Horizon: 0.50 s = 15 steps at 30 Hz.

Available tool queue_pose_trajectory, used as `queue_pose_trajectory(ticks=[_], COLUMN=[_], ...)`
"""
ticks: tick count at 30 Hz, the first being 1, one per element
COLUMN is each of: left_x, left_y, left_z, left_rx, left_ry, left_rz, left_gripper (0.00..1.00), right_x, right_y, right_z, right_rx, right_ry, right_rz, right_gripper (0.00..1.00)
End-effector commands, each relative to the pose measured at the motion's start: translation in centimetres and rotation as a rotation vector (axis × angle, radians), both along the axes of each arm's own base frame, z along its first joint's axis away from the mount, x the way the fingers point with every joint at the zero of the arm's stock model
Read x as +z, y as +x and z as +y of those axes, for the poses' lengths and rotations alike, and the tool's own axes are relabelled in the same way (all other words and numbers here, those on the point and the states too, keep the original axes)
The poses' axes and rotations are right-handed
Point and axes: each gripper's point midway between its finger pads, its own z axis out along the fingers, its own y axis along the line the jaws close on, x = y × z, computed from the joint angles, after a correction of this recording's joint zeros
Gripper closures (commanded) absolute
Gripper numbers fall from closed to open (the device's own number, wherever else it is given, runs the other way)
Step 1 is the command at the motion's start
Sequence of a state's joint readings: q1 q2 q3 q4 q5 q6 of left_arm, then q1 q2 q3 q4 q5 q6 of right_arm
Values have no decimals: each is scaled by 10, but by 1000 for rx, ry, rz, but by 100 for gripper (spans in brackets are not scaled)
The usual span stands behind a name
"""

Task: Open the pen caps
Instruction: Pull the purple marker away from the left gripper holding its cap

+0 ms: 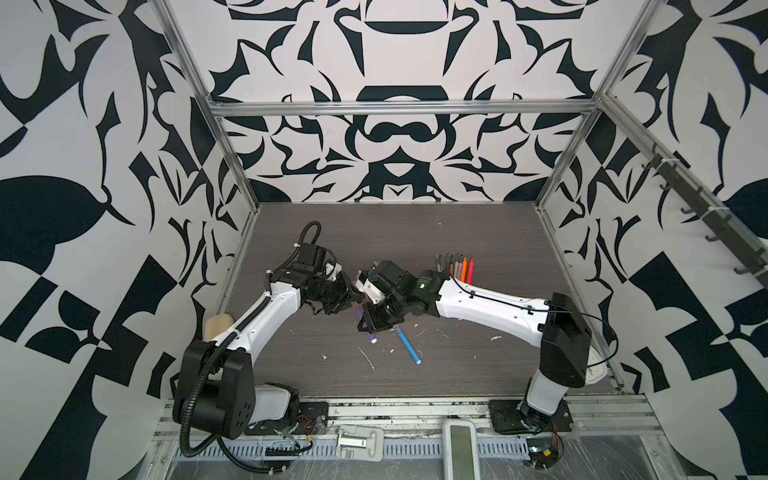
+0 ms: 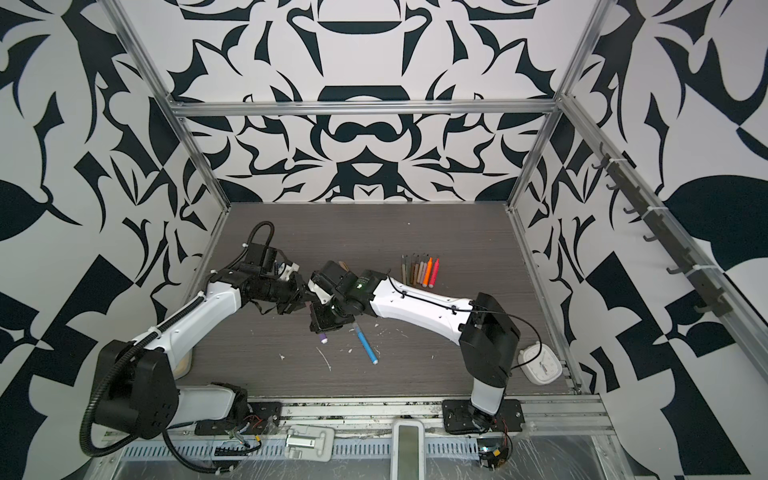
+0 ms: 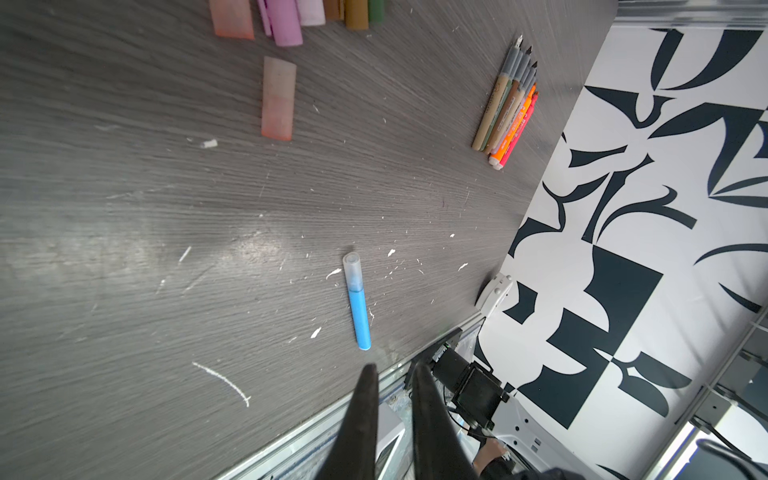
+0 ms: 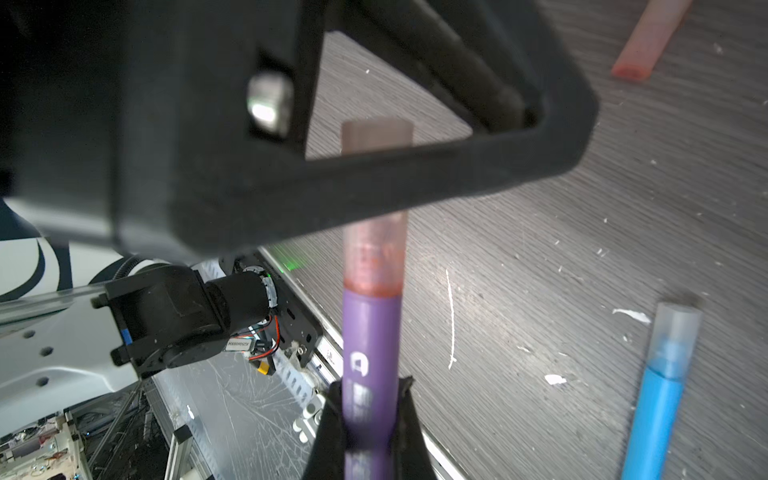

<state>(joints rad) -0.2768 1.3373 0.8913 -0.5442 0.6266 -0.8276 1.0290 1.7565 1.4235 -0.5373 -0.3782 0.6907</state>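
Observation:
A purple pen (image 4: 372, 332) with a translucent pinkish pen cap (image 4: 376, 257) is held above the table, and my right gripper (image 4: 370, 382) is shut on its body. My left gripper's black finger (image 4: 374, 183) lies across the middle of that cap and hides it there. In the left wrist view the left gripper (image 3: 395, 368) shows only a narrow gap, but it most likely holds the cap. Both grippers meet mid-table in both top views, where the pen's lower end (image 1: 371, 337) pokes out. Loose pen caps (image 3: 278, 97) lie on the table.
A capped blue pen (image 1: 408, 345) lies on the table just right of the grippers. A row of uncapped pens (image 1: 457, 268) lies behind the right arm. A beige pencil case (image 1: 218, 326) sits at the left edge, and a white timer (image 2: 536, 365) at the right front.

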Motion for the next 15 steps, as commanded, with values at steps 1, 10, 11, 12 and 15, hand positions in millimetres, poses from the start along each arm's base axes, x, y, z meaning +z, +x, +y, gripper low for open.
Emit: queue_pose_trajectory(ticks=[1,10,11,12,15], left_x=[9,-5,-11,-17,-41], left_y=[26,95,93,92,83], left_z=[14,64,66,67,74], left_rx=[46,106,104,98,66], left_ry=[6,95,107,122,184], left_rz=[-30,-50,-47,-41,0], left_gripper=[100,100,100,100,100], right_x=[-6,-3,-2,2,9], right_y=[-12,-54,-45,-38,-14], right_z=[-18,-94,-103,-108,-136], right_rx=[-55,-195,-223,-243,-316], right_ry=[-29,11,19,29,1], right_rz=[18,33,37,31,-6], right_gripper=[100,100,100,100,100])
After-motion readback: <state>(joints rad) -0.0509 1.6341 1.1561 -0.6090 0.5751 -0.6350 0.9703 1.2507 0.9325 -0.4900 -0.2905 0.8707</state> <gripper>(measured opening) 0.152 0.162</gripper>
